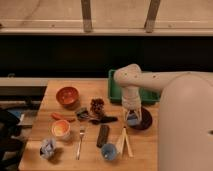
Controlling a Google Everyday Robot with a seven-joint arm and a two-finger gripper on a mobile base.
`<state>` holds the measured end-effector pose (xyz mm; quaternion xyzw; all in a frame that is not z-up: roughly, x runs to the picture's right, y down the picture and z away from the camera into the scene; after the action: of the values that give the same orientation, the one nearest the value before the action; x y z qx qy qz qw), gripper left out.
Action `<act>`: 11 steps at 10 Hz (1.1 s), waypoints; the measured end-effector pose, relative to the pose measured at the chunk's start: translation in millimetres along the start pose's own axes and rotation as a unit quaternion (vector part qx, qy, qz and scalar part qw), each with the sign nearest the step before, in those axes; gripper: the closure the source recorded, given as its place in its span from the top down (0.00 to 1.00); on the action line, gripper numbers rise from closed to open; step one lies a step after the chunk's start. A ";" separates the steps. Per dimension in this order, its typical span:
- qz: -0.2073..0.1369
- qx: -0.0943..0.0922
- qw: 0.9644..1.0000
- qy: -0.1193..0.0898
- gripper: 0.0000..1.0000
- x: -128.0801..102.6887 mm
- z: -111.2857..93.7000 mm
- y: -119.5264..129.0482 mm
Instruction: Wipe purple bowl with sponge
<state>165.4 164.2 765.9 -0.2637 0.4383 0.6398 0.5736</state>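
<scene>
The purple bowl sits on the wooden table near its right edge, in front of the green tray. My gripper points down at a slant into the bowl's left half. It is shut on the sponge, a small light-blue block that rests against the bowl's inside. The white arm comes in from the right and hides the bowl's back rim.
A green tray stands behind the bowl. An orange-red bowl is at the back left. Between them lie a brown cluster and dark items. In front are an orange cup, fork, blue cup, wooden sticks and crumpled wrapper.
</scene>
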 end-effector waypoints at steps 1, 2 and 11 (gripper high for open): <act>0.009 0.001 1.000 0.005 0.09 7.6 3.9 -8.0; 0.017 0.001 1.000 0.009 0.09 12.9 7.5 -17.2; 0.024 0.006 1.000 -0.015 0.09 -5.3 -8.2 -47.7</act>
<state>211.1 152.5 754.0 -0.2402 0.4399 0.6547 0.5658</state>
